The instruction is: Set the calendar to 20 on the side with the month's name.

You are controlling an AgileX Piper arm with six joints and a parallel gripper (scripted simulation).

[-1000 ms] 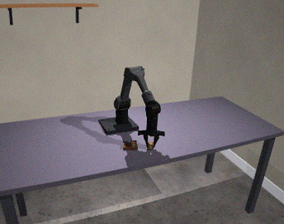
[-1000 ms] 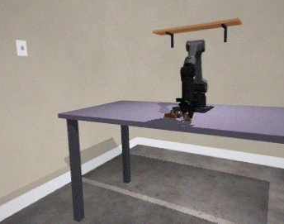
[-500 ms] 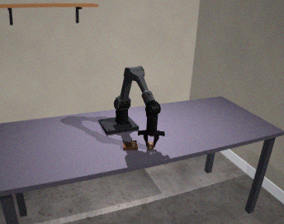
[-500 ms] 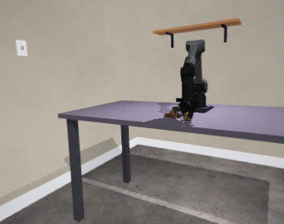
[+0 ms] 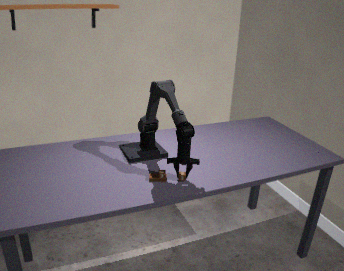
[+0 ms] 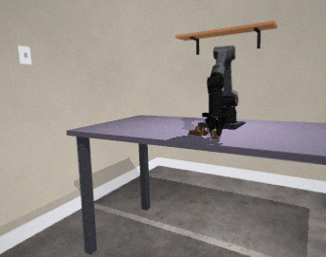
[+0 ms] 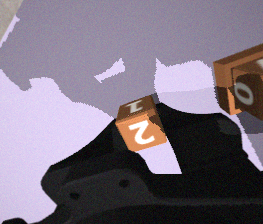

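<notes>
Near the table's (image 5: 291,146) front edge, the gripper (image 5: 181,172) is clamping the cube (image 7: 140,129) showing 2 beside the tray (image 7: 227,75), and risks knocking its 0 cube (image 7: 249,92) on insertion.

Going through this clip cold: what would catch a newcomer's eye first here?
First, the orange cube clamped in the gripper, its white 2 facing the wrist camera and a 1 on the face above. At the right edge of the wrist view sits the tray, holding another cube that shows a 0. From afar, the dark arm arches over the purple table.
</notes>
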